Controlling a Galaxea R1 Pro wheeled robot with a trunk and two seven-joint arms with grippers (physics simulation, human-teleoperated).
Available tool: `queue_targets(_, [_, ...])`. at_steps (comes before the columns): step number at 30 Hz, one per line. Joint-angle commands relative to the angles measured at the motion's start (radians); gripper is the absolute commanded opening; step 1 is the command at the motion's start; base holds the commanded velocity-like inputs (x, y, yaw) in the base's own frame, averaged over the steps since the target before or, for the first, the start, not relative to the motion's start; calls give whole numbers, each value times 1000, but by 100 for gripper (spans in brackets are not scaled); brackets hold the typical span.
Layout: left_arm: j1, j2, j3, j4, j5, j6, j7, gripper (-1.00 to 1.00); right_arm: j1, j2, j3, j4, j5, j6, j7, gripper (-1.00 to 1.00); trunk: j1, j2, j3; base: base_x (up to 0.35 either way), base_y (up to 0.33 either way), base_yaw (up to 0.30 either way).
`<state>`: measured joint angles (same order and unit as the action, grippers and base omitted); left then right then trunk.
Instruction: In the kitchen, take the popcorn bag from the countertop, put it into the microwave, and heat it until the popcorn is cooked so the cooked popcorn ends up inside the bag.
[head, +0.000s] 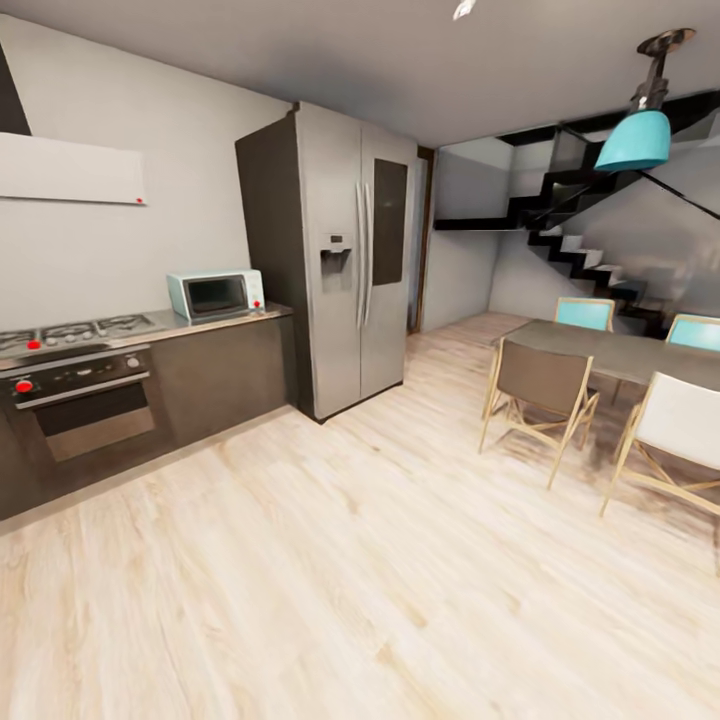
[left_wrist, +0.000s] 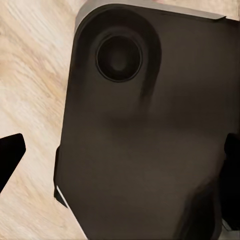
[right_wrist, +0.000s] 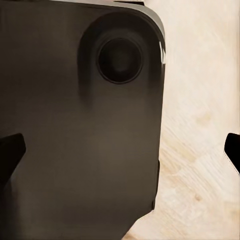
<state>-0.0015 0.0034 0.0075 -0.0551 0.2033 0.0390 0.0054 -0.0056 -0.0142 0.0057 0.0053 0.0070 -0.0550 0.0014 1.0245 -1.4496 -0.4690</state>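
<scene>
Still well apart from the kitchen run, the robot faced the room across pale wooden floor (head: 380, 560). The mint-blue microwave (head: 215, 294) sat with its door shut on the grey countertop (head: 225, 322), between the gas hob (head: 75, 333) and the tall steel refrigerator (head: 345, 260), with the built-in oven (head: 85, 400) below the hob. At that range the popcorn bag could not be picked out on the worktop, so its place remained unknown.

Each wrist camera looked down onto the robot's dark base (left_wrist: 145, 130) over the floor. The left gripper (left_wrist: 122, 155) and right gripper (right_wrist: 122, 150) showed black fingertips at opposite edges, jaws spread wide and holding nothing.

Judged from the task, a paper sack would be light, soft and easily crushed; a gentle pinch across its sides, below the rim, seemed the safest hold.
</scene>
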Motion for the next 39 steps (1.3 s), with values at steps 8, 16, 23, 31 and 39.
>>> queue_targets(8, [0,0,0,-2,8,4,1,100,-1,0,0,1,1,-3,-2,100,1,0,-1,326,0,0])
queue_targets(16, [0,0,0,-2,8,1,1,100,-1,1,0,1,1,-3,-3,100,1,0,-1,326,0,0])
queue_targets(23, [0,0,0,-2,8,1,0,100,-1,1,-1,1,-1,-3,-3,100,1,0,-1,326,0,0])
queue_targets(31, [0,0,0,-2,8,-1,1,100,-1,0,-1,1,-1,-3,-3,100,1,0,-1,326,0,0])
queue_targets(39, [0,0,0,-2,7,-4,1,100,-1,0,-1,1,-1,-3,-3,100,1,0,-1,326,0,0])
